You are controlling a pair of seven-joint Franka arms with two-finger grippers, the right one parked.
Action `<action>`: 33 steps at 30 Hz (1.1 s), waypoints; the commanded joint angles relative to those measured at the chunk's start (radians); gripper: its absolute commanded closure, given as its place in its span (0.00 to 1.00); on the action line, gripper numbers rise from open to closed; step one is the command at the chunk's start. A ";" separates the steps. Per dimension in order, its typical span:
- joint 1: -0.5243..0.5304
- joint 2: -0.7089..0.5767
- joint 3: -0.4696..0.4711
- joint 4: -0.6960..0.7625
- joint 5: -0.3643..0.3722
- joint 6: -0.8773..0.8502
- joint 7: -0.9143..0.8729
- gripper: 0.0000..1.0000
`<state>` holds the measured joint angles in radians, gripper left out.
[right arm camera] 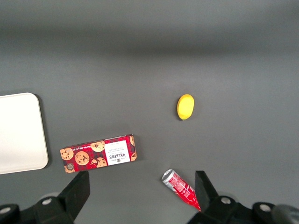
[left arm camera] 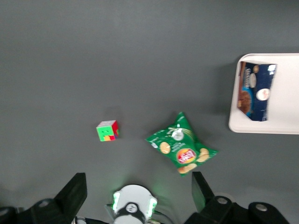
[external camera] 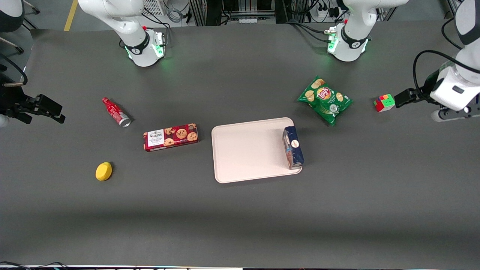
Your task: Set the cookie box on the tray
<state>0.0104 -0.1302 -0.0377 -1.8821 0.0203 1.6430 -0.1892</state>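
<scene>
On the tray [external camera: 247, 153], along its edge toward the working arm's end of the table, lies the navy cookie box [external camera: 293, 147], resting inside the low rim. Gripper [external camera: 403, 98]: raised well off toward the working arm's end, just beside the colour-cube puzzle [external camera: 384, 102], grasping nothing; the left wrist view shows its fingers [left arm camera: 74, 189] spread wide apart. Green chip bag [external camera: 325, 100]: on the table between cube and tray, farther from the front camera than the tray. Toward the parked arm's end: red chocolate-chip cookie box [external camera: 170, 137], red bottle [external camera: 116, 111], yellow lemon-like object [external camera: 104, 171].
</scene>
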 commanded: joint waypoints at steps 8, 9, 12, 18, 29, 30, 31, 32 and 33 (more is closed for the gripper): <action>0.016 -0.066 0.001 -0.035 -0.013 0.026 0.014 0.00; 0.014 -0.066 0.001 -0.034 -0.011 0.026 0.014 0.00; 0.016 -0.071 0.004 -0.031 -0.008 0.026 0.014 0.00; 0.016 -0.077 0.007 -0.029 0.000 0.035 0.014 0.00; 0.016 -0.074 0.009 -0.014 0.000 0.046 0.014 0.00; 0.016 -0.074 0.010 -0.014 0.000 0.046 0.014 0.00; 0.016 -0.075 0.010 -0.012 0.000 0.043 0.014 0.00; 0.016 -0.077 0.012 -0.012 0.000 0.040 0.014 0.00; 0.016 -0.077 0.012 -0.011 0.000 0.038 0.013 0.00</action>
